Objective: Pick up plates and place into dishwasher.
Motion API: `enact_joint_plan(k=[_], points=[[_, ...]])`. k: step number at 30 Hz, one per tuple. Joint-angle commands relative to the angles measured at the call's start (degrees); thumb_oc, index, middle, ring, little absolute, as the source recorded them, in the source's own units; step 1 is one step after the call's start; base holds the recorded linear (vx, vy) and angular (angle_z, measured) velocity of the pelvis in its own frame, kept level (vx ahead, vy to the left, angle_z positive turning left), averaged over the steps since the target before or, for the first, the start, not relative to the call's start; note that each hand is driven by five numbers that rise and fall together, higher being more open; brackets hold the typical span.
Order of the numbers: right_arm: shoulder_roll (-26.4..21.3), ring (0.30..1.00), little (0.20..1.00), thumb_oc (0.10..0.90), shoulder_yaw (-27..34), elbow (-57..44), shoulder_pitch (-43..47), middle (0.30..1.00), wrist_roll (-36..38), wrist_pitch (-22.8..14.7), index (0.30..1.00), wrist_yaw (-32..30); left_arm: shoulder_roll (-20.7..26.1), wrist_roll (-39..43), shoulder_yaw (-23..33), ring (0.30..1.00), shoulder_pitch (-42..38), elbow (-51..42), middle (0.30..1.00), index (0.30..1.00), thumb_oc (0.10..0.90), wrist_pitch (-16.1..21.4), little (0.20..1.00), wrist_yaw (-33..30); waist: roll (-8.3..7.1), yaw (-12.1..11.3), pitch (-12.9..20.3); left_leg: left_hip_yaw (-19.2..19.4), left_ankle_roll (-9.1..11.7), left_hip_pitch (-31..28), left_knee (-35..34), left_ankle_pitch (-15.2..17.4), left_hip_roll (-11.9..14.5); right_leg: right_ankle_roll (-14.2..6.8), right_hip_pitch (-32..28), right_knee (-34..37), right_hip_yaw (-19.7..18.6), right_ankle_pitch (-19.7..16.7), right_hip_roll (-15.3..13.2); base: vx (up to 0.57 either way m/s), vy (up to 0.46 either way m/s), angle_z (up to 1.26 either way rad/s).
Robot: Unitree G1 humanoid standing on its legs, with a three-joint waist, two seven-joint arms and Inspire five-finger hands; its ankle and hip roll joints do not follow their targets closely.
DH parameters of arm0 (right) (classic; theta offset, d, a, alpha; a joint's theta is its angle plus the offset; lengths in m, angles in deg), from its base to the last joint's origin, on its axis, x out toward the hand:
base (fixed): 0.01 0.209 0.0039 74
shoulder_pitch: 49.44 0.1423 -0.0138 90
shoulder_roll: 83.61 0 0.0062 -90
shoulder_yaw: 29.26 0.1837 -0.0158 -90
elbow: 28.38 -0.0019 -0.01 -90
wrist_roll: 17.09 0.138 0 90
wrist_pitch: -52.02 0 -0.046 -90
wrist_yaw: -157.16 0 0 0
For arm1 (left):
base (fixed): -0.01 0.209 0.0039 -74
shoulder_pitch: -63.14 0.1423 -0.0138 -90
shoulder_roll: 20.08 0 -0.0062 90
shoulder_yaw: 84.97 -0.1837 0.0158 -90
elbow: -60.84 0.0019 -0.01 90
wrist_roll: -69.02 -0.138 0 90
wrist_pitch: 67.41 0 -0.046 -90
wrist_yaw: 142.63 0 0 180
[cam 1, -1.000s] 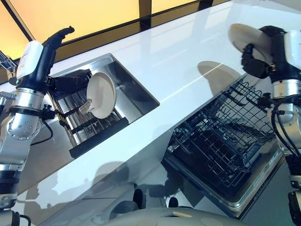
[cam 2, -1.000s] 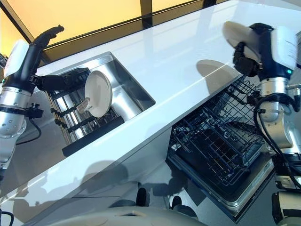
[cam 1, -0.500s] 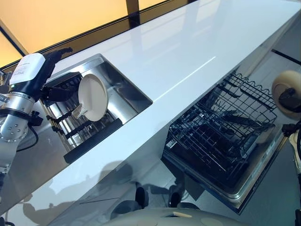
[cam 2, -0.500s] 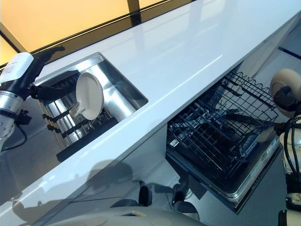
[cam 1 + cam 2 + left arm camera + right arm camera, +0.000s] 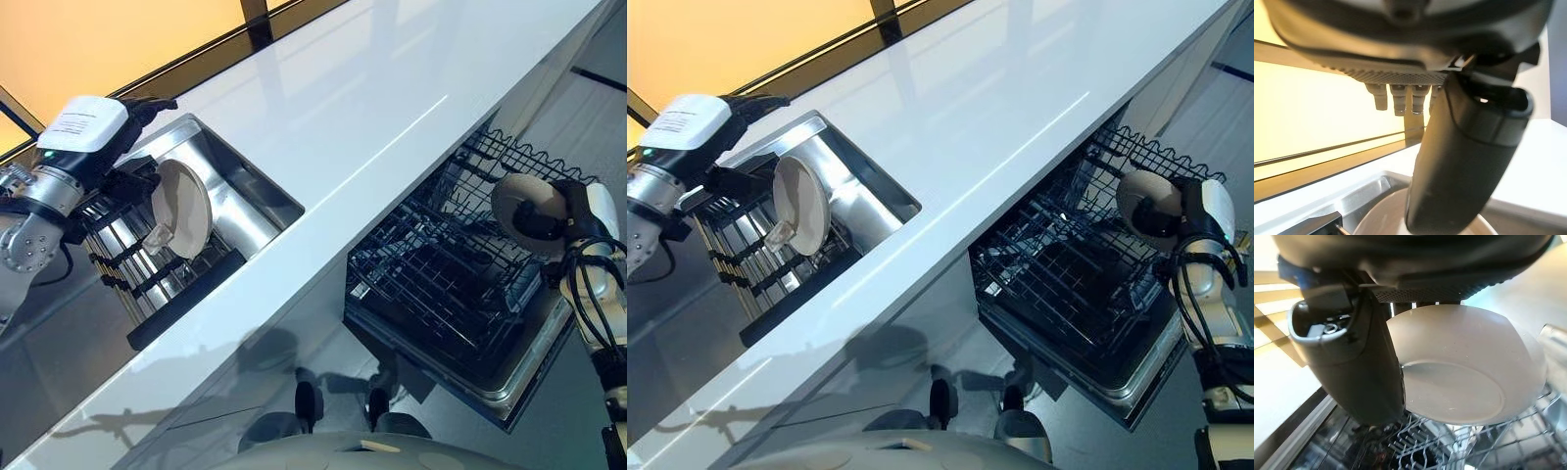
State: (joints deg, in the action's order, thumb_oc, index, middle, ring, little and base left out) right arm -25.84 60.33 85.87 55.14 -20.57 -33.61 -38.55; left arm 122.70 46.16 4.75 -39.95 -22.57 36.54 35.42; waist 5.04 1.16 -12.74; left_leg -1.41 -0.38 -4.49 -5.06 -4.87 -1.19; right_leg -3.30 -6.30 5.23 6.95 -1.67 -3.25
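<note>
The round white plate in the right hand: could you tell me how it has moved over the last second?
The right hand has carried the round white plate down from above the white counter to the black wire dishwasher rack, gripping throughout. The second white plate stayed in the sink rack, near the left hand.

A kitchen: a long glossy white countertop (image 5: 392, 88) with an inset steel sink (image 5: 240, 201) holding a dish rack (image 5: 147, 269), and below it a pulled-out wire dishwasher rack (image 5: 441, 284).
</note>
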Motion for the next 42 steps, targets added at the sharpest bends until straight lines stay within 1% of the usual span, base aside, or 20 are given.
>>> enact_joint_plan(k=[1, 3, 6, 8, 10, 11, 12, 13, 16, 19, 22, 23, 25, 29, 30, 34, 35, 38, 39, 42], points=[[-10.14, 0.3, 0.2, 0.1, 0.44, -3.63, 10.85, 0.3, -2.22, -6.76, 0.3, -0.79, 4.88, -2.63, 0.73, 0.9, -9.85, 3.86, 0.9, 0.9, 0.8, -0.24, 0.9, -2.01, 0.18, -1.11, 1.85, 1.95, 0.3, 0.45, 4.8, 8.6, -2.62, 1.54, 2.98, -9.08, 3.57, 8.56, 3.81, 0.0, 0.0, 0.0], [-10.19, 0.3, 0.2, 0.1, -0.74, -3.29, 11.63, 0.3, -2.65, -6.63, 0.3, 1.06, 5.07, -3.42, -0.22, 0.9, -10.21, 4.06, 0.9, 0.9, 0.8, 0.49, 0.9, -0.23, 0.34, -1.21, 1.54, 1.82, 0.31, 0.74, 5.06, 8.6, -2.71, 1.61, 3.2, -9.27, 3.82, 8.61, 3.66, 0.0, 0.001, -0.03], [-10.31, 0.3, 0.2, 0.1, -3.76, -1.43, 12.82, 0.3, -3.92, -3.7, 0.3, 5.43, 6.08, -6.26, -2.73, 0.9, -11.42, 3.25, 0.9, 0.9, 0.8, 0.57, 0.9, 2.97, 0.59, -1.27, 1.22, 1.69, 0.34, 0.93, 5.48, 8.61, -2.91, 1.71, 3.24, -9.5, 4.15, 8.69, 3.44, 0.01, -0.001, 0.0], [-10.43, 0.3, 0.2, 0.1, -6.37, 0.61, 13.95, 0.3, -5.55, 0.97, 0.3, 7.96, 6.88, -8.52, -5.11, 0.9, -13.13, 2.94, 0.9, 0.9, 0.8, 0.46, 0.9, 4.55, 0.61, -1.37, 1.06, 1.54, 0.32, 1.01, 5.81, 8.67, -3.1, 1.75, 3.16, -9.57, 4.33, 8.69, 3.33, 0.01, -0.003, 0.02], [-10.72, 0.3, 0.2, 0.1, -9.28, 2.96, 15.63, 0.3, -6.44, 4.05, 0.3, 10.19, 7.58, -9.45, -7.75, 0.9, -15.41, 3.03, 0.9, 0.9, 0.8, 0.23, 0.9, 6.64, 0.68, -1.44, 0.94, 1.51, 0.33, 1.0, 5.97, 8.65, -3.16, 1.81, 3.09, -9.62, 4.58, 8.63, 3.19, 0.0, 0.0, 0.0], [-10.85, 0.432, 0.354, 0.254, -10.8, 4.15, 16.57, 0.432, -7.19, 6.21, 0.432, 11.55, 7.96, -10.3, -9.31, 0.9, -16.84, 2.95, 0.9, 0.9, 0.8, 0.06, 0.9, 7.88, 0.72, -1.47, 0.86, 1.48, 0.33, 0.97, 6.06, 8.65, -3.21, 1.87, 3.04, -9.65, 4.63, 8.63, 3.17, 0.02, 0.007, 0.03], [-10.93, 0.432, 0.354, 0.254, -11.85, 5.09, 17.32, 0.432, -7.82, 7.11, 0.432, 12.13, 8.19, -11.16, -10.7, 0.9, -18.13, 3.06, 0.9, 0.9, 0.8, 0.11, 0.9, 8.58, 0.7, -1.51, 0.77, 1.46, 0.33, 0.98, 6.17, 8.66, -3.23, 1.9, 3.03, -9.7, 4.66, 8.62, 3.15, 0.02, 0.014, 0.04], [-11.2, 0.9, 0.9, 0.8, -13.94, 6.86, 19.1, 0.9, -7.9, 7.6, 0.9, 12.56, 8.65, -10.87, -12.71, 0.9, -20.08, 3.25, 0.9, 0.9, 0.8, -0.05, 0.9, 9.65, 0.85, -1.59, 0.61, 1.4, 0.38, 0.99, 6.36, 8.64, -3.22, 1.94, 2.98, -9.8, 4.72, 8.56, 3.07, 0.02, 0.015, 0.04], [-10.91, 0.9, 0.9, 0.8, -17.52, 8.28, 22.23, 0.9, -7.73, 8.74, 0.9, 12.17, 9.12, -11.36, -17.64, 0.9, -25.01, 3.22, 0.9, 0.9, 0.8, -0.13, 0.9, 12.26, 0.97, -1.77, 0.24, 1.17, 0.24, 0.77, 6.67, 8.78, -3.37, 2.06, 2.64, -9.81, 4.66, 8.49, 3.06, 0.0, 0.0, 0.0], [-10.48, 0.9, 0.9, 0.8, -18.99, 8.33, 23.78, 0.9, -7.21, 8.81, 0.9, 11.79, 9.47, -12.74, -20.98, 0.9, -28.3, 3.08, 0.9, 0.9, 0.8, 0.34, 0.9, 12.92, 1.03, -1.9, -0.02, 1.0, 0.07, 0.6, 6.6, 8.85, -3.53, 2.04, 2.49, -9.67, 4.52, 8.34, 3.02, 0.0, 0.0, 0.0], [-10.79, 0.9, 0.9, 0.8, -19.54, 7.92, 24.49, 0.9, -6.19, 7.44, 0.9, 11.25, 10.26, -14.49, -23.35, 0.9, -31.01, 3.28, 0.9, 0.9, 0.8, 1.81, 0.9, 12.73, 1.17, -1.74, -0.06, 0.86, -0.04, 0.51, 6.29, 8.78, -3.65, 1.93, 2.54, -9.53, 4.33, 8.16, 3.03, 0.0, 0.0, 0.0], [-10.82, 0.9, 0.9, 0.8, -19.5, 7.74, 24.51, 0.9, -5.69, 6.98, 0.9, 10.97, 10.6, -15.1, -24.35, 0.604, -32.04, 3.15, 0.604, 0.604, 0.454, 2.05, 0.554, 12.71, 1.16, -1.71, -0.08, 0.84, -0.06, 0.45, 6.2, 8.77, -3.66, 1.88, 2.5, -9.47, 4.25, 8.12, 3.04, 0.0, 0.0, 0.0], [-10.97, 0.9, 0.9, 0.8, -19.07, 6.45, 24.43, 0.9, -2.81, 5.25, 0.9, 8.8, 11.28, -17.23, -25.82, 0.3, -33.55, 2.87, 0.3, 0.3, 0.1, 2.68, 0.2, 11.14, 1.1, -1.54, -0.08, 0.83, -0.15, 0.31, 5.88, 8.71, -3.68, 1.79, 2.47, -9.24, 4.0, 7.94, 3.13, 0.0, 0.0, 0.0], [-11.1, 0.9, 0.9, 0.8, -16.04, 1.37, 23.43, 0.9, 1.98, 2.01, 0.9, 4.17, 12.95, -21.83, -26.26, 0.3, -34.28, 3.0, 0.3, 0.3, 0.1, 3.09, 0.2, 5.93, 0.99, -1.14, 0.2, 0.88, -0.35, -0.1, 5.31, 8.86, -3.72, 1.7, 2.28, -8.71, 3.49, 7.78, 3.36, 0.0, 0.0, 0.0], [-10.83, 0.9, 0.9, 0.8, -14.13, -1.05, 22.64, 0.9, 3.52, 1.21, 0.9, 2.57, 13.64, -23.59, -25.85, 0.3, -33.89, 3.04, 0.3, 0.3, 0.1, 3.02, 0.2, 3.66, 0.92, -1.07, 0.42, 0.86, -0.43, -0.26, 5.08, 8.91, -3.71, 1.63, 2.18, -8.5, 3.32, 7.7, 3.46, 0.0, 0.0, 0.0], [-10.65, 0.9, 0.9, 0.8, -7.22, -8.24, 18.69, 0.9, 3.93, -4.2, 0.9, -1.48, 15.84, -27.87, -22.96, 0.3, -31.44, 2.51, 0.3, 0.3, 0.1, 2.69, 0.2, -1.42, 0.81, -0.8, 1.2, 0.78, -0.62, -0.67, 4.61, 9.1, -3.83, 1.45, 1.82, -7.95, 2.63, 7.65, 3.75, -0.01, 0.033, 0.0], [-10.71, 0.9, 0.9, 0.8, -6.55, -8.97, 18.27, 0.9, 3.99, -4.17, 0.9, -1.42, 16.05, -27.99, -22.53, 0.3, -31.01, 2.5, 0.3, 0.3, 0.1, 2.75, 0.2, -1.74, 0.79, -0.81, 1.29, 0.82, -0.63, -0.72, 4.54, 9.12, -3.82, 1.42, 1.77, -7.9, 2.63, 7.67, 3.76, -0.01, 0.039, 0.0], [-10.82, 0.9, 0.9, 0.8, -0.68, -14.73, 13.83, 0.9, 2.88, -7.42, 0.9, -3.33, 17.63, -29.89, -17.73, 0.3, -26.2, 1.89, 0.3, 0.3, 0.1, 2.43, 0.2, -4.42, 0.53, -0.84, 2.27, 0.99, -0.77, -1.28, 3.98, 9.25, -3.89, 1.16, 1.32, -7.36, 2.56, 7.63, 3.89, -0.02, 0.052, 0.02], [-10.86, 0.9, 0.9, 0.8, -0.09, -15.56, 13.35, 0.9, 2.84, -7.43, 0.9, -3.4, 17.73, -29.97, -17.01, 0.3, -25.48, 1.72, 0.3, 0.3, 0.1, 2.3, 0.2, -4.52, 0.49, -0.85, 2.36, 1.01, -0.78, -1.32, 3.9, 9.22, -3.91, 1.14, 1.28, -7.27, 2.55, 7.61, 3.91, -0.03, 0.03, 0.01], [-10.66, 0.9, 0.9, 0.8, 4.14, -20.25, 9.83, 0.9, 3.72, -9.21, 0.9, -3.47, 18.27, -30.67, -11.39, 0.3, -20.29, 1.23, 0.3, 0.3, 0.1, 1.88, 0.2, -5.77, 0.02, -1.05, 3.08, 1.19, -0.86, -1.57, 3.6, 9.25, -3.95, 1.05, 0.88, -6.57, 2.56, 7.47, 4.08, -0.04, 0.029, -0.02]])
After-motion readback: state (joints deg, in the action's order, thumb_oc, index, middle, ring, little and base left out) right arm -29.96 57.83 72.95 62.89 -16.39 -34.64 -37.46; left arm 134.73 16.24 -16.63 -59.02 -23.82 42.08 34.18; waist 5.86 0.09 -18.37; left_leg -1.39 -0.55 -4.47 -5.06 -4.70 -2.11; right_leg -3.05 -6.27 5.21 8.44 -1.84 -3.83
